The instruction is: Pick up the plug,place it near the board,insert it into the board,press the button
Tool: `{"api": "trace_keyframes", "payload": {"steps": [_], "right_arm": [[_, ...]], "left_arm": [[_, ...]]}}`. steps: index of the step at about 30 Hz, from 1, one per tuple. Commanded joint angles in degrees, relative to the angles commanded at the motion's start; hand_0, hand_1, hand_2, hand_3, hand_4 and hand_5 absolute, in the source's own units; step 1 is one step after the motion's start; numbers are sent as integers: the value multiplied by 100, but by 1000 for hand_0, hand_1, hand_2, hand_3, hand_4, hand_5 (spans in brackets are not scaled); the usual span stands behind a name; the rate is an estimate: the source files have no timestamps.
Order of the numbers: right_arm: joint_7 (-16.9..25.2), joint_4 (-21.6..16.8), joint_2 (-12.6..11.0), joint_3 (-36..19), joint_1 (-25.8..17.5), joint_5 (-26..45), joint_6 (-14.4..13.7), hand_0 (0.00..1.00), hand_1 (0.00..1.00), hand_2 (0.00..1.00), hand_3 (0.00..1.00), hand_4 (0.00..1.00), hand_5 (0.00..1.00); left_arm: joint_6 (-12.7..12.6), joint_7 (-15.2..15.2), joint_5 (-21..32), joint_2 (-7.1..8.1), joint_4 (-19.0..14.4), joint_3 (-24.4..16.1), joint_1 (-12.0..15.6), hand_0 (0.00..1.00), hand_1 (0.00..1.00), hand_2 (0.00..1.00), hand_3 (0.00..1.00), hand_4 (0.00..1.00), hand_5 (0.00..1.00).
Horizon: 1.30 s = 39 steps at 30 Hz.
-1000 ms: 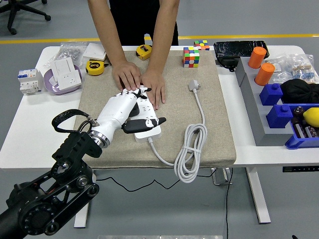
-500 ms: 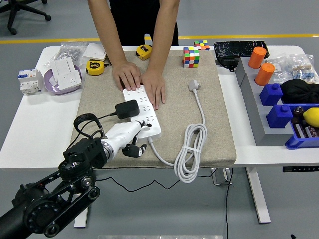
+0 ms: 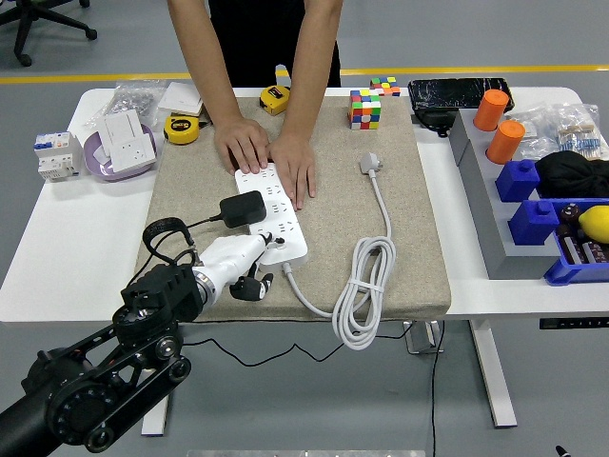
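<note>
1. White surface carries a beige mat.
2. Left hand, fingers loosely curled and holding nothing, rests at the board's near end, seemingly on its button.
3. Black plug sits in the board, up-left of the hand.
4. Person's hands steady the far end.
5. No writing is legible.

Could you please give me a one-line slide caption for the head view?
Black plug seated in the power strip, left hand at its near end, person's hands steadying it.
</note>
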<state>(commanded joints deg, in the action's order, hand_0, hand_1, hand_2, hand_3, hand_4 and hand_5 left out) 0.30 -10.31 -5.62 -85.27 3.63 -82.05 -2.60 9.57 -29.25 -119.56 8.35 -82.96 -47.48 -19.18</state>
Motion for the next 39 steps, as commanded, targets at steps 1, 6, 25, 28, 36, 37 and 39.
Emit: {"api": "trace_keyframes", "payload": {"steps": [1, 6, 25, 28, 36, 37, 39], "right_arm": [[0, 0, 1, 2, -2, 3, -1, 998, 876, 780, 785, 998, 944], [4, 0, 1, 16, -21, 6, 1, 998, 876, 781, 784, 998, 945], [4, 0, -26, 33, -48, 10, -1, 998, 876, 780, 784, 998, 945], [6, 0, -26, 34, -47, 12, -2, 998, 876, 780, 784, 998, 945], [8, 0, -11, 11, -46, -3, 2, 998, 876, 780, 784, 998, 949], [9, 0, -8, 2, -50, -9, 3, 998, 876, 780, 784, 998, 949], [12, 0, -2, -4, -53, -5, 3, 998, 876, 780, 784, 998, 949]], "left_arm": [[26, -18, -38, 1, 6, 8, -2, 130, 58, 154, 846, 497, 138], [113, -96, -139, 21, 16, 22, -9, 131, 56, 154, 761, 501, 142], [187, -6, -219, 49, -11, -4, -13, 131, 55, 152, 685, 501, 139], [-122, 233, -144, 43, -208, -156, 40, 131, 55, 152, 685, 501, 139], [-1232, 1402, 790, -205, -1203, -1104, 610, 431, 505, 548, 768, 823, 208], [-1419, 1625, 1013, -266, -1313, -1238, 745, 431, 505, 548, 768, 823, 208], [-1686, 2132, 1534, -371, -1453, -1473, 1007, 431, 505, 548, 768, 823, 208]]}}
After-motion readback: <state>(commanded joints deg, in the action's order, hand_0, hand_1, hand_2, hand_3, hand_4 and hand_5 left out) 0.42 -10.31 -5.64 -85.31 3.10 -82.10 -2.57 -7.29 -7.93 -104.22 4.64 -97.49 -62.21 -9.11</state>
